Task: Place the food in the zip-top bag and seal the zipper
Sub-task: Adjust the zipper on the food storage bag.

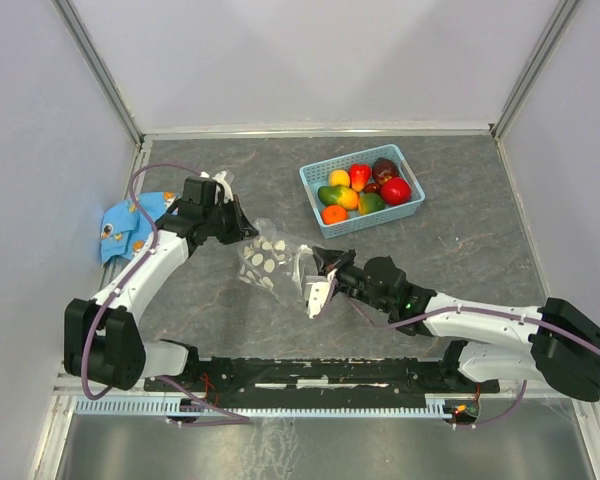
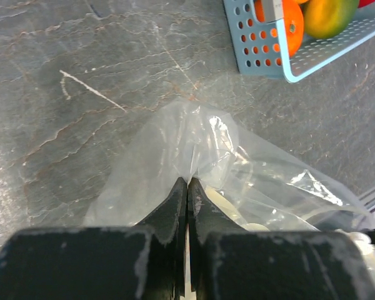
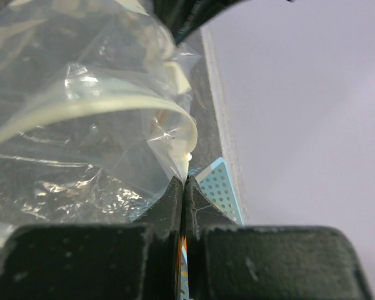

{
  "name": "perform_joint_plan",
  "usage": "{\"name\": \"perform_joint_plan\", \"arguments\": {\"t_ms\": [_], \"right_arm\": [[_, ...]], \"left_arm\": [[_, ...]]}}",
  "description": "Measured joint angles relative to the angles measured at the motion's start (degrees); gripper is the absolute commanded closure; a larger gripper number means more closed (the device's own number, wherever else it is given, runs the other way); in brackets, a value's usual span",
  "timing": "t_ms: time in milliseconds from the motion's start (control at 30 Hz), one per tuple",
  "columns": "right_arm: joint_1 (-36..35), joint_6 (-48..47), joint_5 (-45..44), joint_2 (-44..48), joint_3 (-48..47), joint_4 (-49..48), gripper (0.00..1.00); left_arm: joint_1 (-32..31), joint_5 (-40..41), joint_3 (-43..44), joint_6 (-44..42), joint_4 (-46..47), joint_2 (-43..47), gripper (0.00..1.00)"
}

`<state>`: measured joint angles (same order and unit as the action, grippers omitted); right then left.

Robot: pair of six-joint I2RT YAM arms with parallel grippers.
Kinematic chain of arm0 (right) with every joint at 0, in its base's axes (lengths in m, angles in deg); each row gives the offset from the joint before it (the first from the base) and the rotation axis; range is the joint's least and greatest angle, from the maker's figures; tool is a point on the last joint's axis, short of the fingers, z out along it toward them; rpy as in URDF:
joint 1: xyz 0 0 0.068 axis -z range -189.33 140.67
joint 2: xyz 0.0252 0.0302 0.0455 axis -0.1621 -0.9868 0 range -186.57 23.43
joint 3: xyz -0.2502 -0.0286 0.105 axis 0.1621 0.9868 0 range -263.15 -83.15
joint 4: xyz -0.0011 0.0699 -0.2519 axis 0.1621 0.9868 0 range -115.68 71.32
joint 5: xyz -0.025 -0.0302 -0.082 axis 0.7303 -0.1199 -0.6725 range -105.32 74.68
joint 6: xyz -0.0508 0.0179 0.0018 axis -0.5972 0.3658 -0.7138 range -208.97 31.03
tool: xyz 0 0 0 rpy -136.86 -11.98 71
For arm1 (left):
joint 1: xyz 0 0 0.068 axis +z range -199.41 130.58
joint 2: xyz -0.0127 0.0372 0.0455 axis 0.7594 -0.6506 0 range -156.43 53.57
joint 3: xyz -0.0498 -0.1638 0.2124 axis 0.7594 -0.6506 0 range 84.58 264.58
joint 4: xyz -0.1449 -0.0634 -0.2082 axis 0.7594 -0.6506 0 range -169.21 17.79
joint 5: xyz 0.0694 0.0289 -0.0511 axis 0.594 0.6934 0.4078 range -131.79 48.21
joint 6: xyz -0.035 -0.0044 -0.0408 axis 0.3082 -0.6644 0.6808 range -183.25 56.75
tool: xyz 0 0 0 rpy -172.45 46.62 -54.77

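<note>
- The grey marbled table [image 1: 460,250] carries everything.
- The right arm lies low, stretched from its near-right base leftward towards the middle. Its claw [image 1: 316,264] is pressed together on a fold of film just beside the whitish strip; the right wrist view shows the tips meeting on it [image 3: 184,181].
- The left arm rises from its near-left base and slants up and right. Its claw [image 1: 250,232] points towards the centre and is clamped on the other end of the plastic, seen pinched in the left wrist view [image 2: 187,182].
- The zip-top bag [image 1: 265,258] hangs crumpled between both claws at mid-table, long axis running left to right and dipping slightly towards the near right.
- The blue basket [image 1: 315,195] stands behind it, apart.
- A blue patterned cloth [image 1: 130,225] lies at the left edge.
- The food [image 1: 365,187] is piled in the basket.
- The zipper [image 3: 112,103] curves across the bag's mouth.
</note>
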<state>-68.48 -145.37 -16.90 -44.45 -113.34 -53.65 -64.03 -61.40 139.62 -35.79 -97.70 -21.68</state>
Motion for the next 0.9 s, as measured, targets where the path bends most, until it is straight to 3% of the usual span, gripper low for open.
{"name": "perform_joint_plan", "arguments": {"t_ms": [400,600,633,767,833,900], "right_arm": [[-0.04,12.92,-10.14,-0.61,5.75,-25.09,0.98],[-0.11,23.5,-17.46,-1.9,5.77,-29.9,0.98],[-0.11,25.29,-18.45,-1.95,5.6,-29.83,0.98],[-0.11,29.31,-19.06,-1.97,4.24,-28.33,0.98],[-0.09,30.27,-19.15,-1.97,2.86,-26.8,0.98],[-0.02,30.95,-19.34,-2.21,1.14,-25.0,0.98]], "left_arm": [[2.32,1.18,-3.85,0.15,0.42,2.75,0.97],[2.38,-0.26,-5.01,0.76,1.92,5.18,0.97],[2.38,-0.39,-5.11,0.76,2.14,5.42,0.93],[2.71,-0.09,-5.18,0.72,2.01,6.27,0.52],[3.04,1.11,-5.18,0.74,1.42,7.28,0.42],[3.26,3.08,-5.18,0.76,0.63,9.55,0.38]]}}
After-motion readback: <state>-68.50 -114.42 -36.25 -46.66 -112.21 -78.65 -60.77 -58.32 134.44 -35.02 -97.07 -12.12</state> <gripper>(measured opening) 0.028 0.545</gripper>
